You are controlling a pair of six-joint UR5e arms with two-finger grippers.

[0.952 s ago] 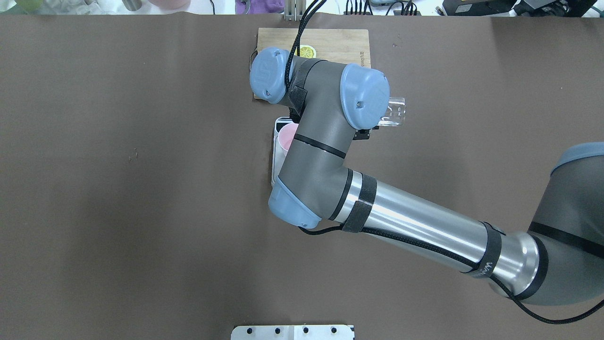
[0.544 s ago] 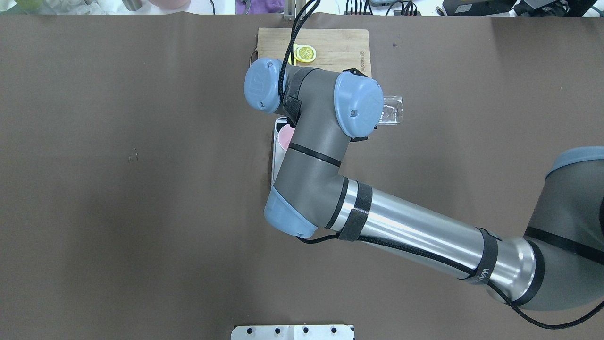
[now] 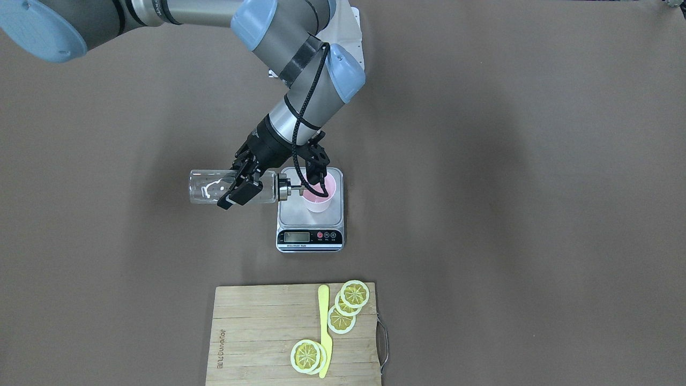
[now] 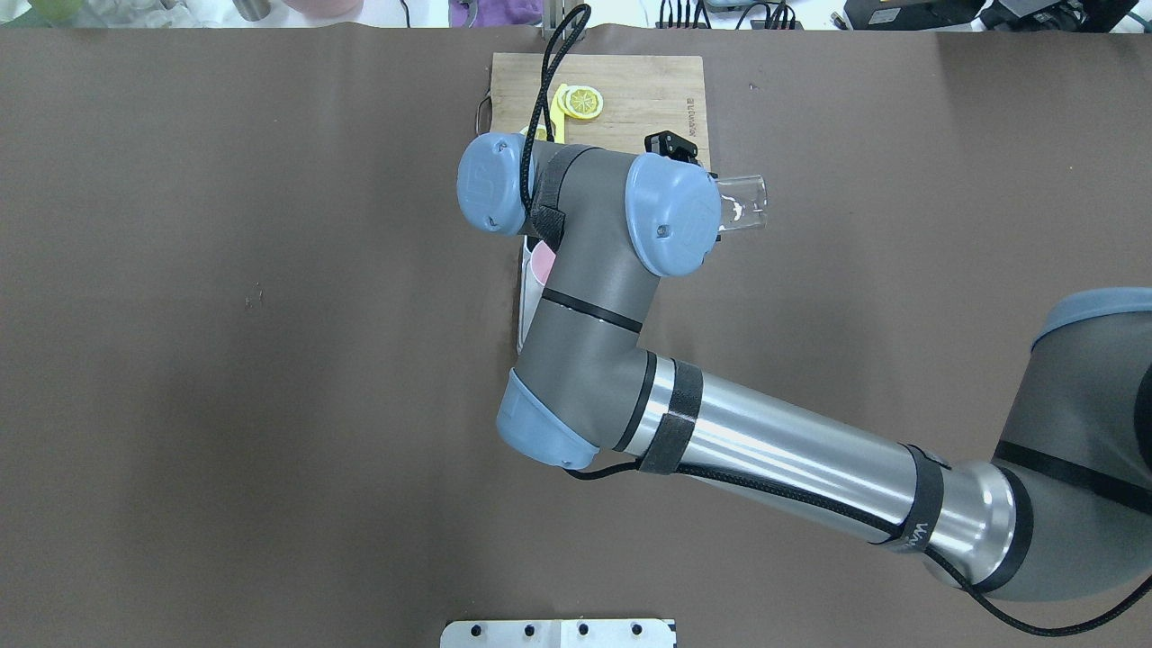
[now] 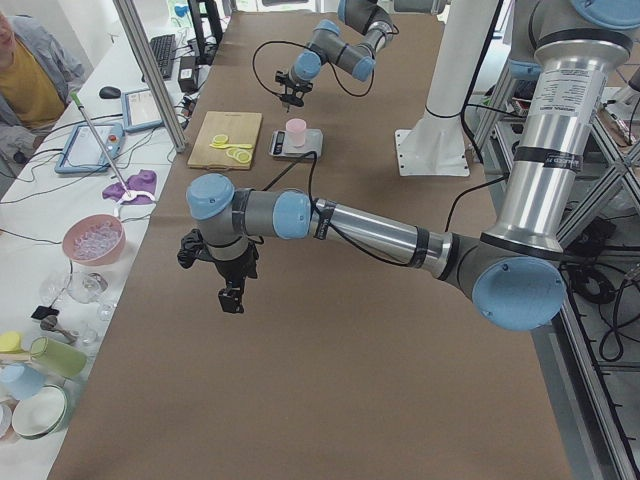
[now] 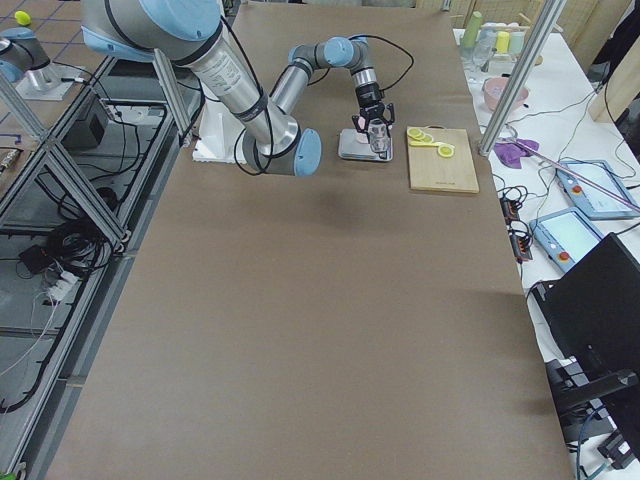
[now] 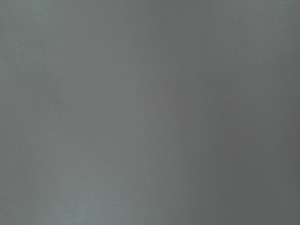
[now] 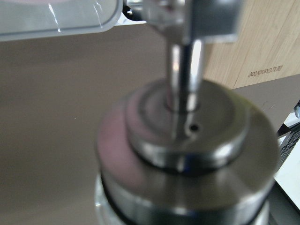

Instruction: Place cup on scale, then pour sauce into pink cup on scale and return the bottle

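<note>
The right end effector (image 3: 240, 191) clamps the bottle (image 3: 206, 187) sideways, its spout over the rim of the cup (image 3: 323, 197), which stands on the scale (image 3: 293, 216), presumably so the pour gets weighed; whether the left end effector (image 5: 231, 294) is open cannot be told.

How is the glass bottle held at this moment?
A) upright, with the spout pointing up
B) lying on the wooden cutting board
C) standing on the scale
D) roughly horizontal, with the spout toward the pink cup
D: the right gripper holds the bottle on its side above the table, its spout pointing at the cup on the scale.
</note>
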